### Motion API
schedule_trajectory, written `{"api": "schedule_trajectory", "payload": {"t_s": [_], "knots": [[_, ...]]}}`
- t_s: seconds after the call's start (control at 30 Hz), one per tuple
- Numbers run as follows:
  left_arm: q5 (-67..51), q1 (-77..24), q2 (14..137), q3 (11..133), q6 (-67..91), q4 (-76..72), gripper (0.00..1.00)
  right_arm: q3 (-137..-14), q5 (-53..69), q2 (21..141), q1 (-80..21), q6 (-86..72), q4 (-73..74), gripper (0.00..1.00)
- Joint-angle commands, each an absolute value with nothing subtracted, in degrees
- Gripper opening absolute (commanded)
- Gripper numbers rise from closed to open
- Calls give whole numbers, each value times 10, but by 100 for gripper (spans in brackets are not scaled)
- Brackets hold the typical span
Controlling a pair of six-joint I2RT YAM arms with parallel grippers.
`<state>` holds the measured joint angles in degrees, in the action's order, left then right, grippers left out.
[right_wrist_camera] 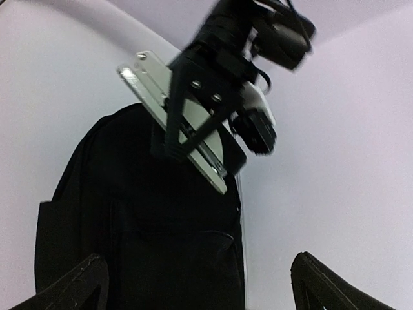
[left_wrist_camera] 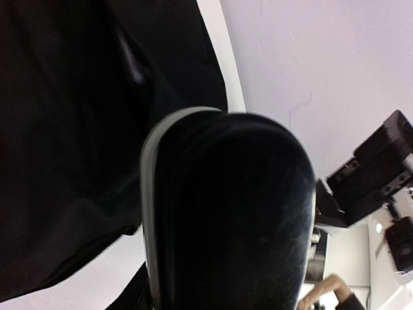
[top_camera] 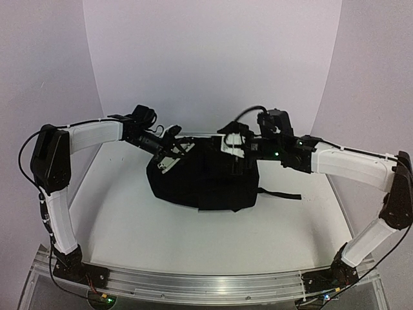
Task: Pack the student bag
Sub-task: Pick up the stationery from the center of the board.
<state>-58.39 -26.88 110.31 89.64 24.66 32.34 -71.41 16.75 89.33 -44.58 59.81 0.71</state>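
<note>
The student bag (top_camera: 203,184), a big soft black backpack, lies in the middle of the white table. My left gripper (top_camera: 169,155) is at its far left corner. In the left wrist view a padded black part of the bag with a grey edge (left_wrist_camera: 226,213) fills the space where the jaws stand and hides the fingers. My right gripper (top_camera: 236,146) hovers over the bag's far right corner. Its dark fingertips (right_wrist_camera: 71,284) stand wide apart with nothing between them, and the bag (right_wrist_camera: 142,226) lies beyond them.
A thin black strap (top_camera: 281,194) trails from the bag onto the table (top_camera: 129,226) at the right. A curved white backdrop (top_camera: 213,58) rises behind. The left arm's gripper (right_wrist_camera: 206,110) shows close ahead in the right wrist view.
</note>
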Motion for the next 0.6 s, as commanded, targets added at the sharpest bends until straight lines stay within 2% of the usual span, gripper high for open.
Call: {"api": "schedule_trajectory", "payload": {"t_s": [0.0, 0.27, 0.57], "knots": [[-527, -225, 1040, 880, 304, 262, 8, -865, 54, 980, -442, 323, 52, 98], [-488, -189, 1058, 880, 318, 285, 9, -1189, 51, 1190, -442, 65, 341, 97], [-509, -188, 1084, 902, 318, 294, 10, -1279, -49, 1308, -442, -50, 426, 95]]}}
